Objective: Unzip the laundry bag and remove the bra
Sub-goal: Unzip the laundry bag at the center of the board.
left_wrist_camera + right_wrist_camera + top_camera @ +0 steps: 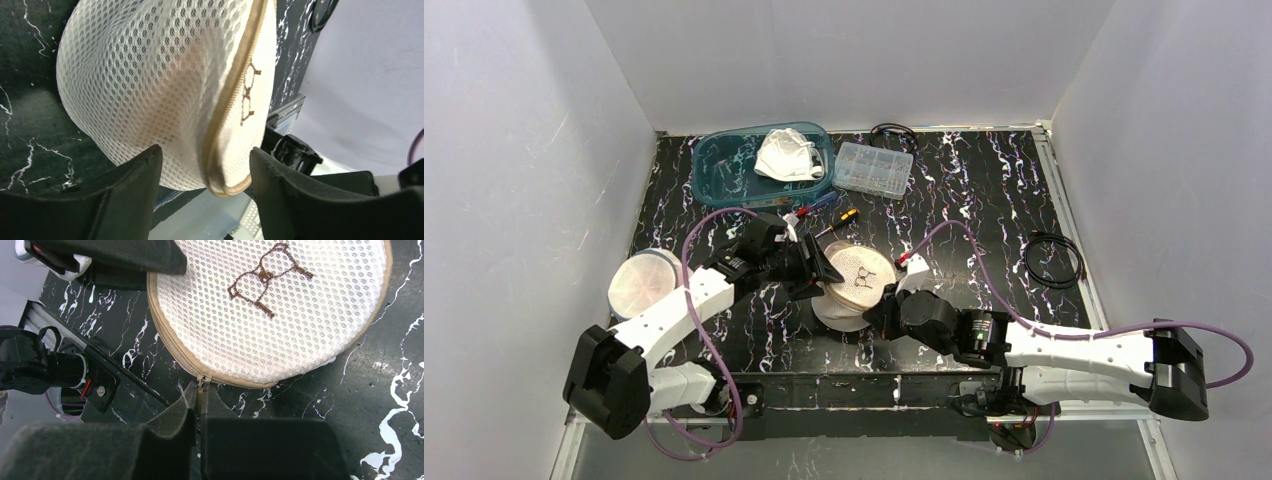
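The laundry bag (pixel 856 280) is a round white mesh pouch with a tan zipper band and a brown stitched bra motif, and it lies at the table's near middle. My left gripper (pixel 205 155) is open, its two fingers straddling the bag's (pixel 160 75) rim from the left. The tan rim rests against one finger, while the other stands apart from the mesh. My right gripper (pixel 201 390) is shut on the small tan zipper pull (pixel 200 399) at the bag's (pixel 280 315) near edge. The zipper looks closed around the visible rim. The bra is hidden inside the bag.
A teal bin (pixel 724 165) with a white cloth (pixel 786 155) sits at the back left, beside a clear compartment box (pixel 874 168). Small tools (pixel 824 205) lie behind the bag. A round white container (pixel 644 283) is at the left, and a black cable coil (pixel 1054 260) at the right.
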Robot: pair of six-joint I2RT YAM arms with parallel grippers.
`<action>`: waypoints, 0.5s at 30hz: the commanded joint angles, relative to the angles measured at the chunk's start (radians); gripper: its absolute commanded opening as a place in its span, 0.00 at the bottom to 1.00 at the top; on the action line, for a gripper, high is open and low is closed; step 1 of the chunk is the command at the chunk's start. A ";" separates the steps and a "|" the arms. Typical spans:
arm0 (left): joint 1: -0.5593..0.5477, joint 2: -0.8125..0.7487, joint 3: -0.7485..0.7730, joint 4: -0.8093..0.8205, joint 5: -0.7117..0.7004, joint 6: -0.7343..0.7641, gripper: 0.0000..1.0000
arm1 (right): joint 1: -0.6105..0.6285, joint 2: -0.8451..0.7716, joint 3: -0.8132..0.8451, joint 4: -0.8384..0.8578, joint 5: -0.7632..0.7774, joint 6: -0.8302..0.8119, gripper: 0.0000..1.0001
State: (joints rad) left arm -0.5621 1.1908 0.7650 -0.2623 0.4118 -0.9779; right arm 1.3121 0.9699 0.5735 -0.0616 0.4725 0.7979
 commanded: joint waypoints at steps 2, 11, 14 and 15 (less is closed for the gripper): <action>0.008 -0.088 0.000 -0.065 0.016 0.023 0.73 | 0.003 0.022 0.022 0.048 0.004 -0.003 0.01; -0.022 -0.290 -0.086 -0.131 -0.004 -0.076 0.78 | 0.004 0.095 0.067 0.129 -0.061 -0.030 0.01; -0.048 -0.285 -0.091 -0.110 -0.025 -0.095 0.75 | 0.004 0.138 0.089 0.158 -0.088 -0.042 0.01; -0.053 -0.272 -0.086 -0.105 -0.026 -0.096 0.73 | 0.005 0.154 0.097 0.165 -0.097 -0.046 0.01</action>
State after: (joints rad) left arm -0.5884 0.9066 0.6888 -0.3622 0.4000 -1.0412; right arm 1.3121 1.0836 0.6029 0.0082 0.4114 0.7788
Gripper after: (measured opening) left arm 0.762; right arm 0.096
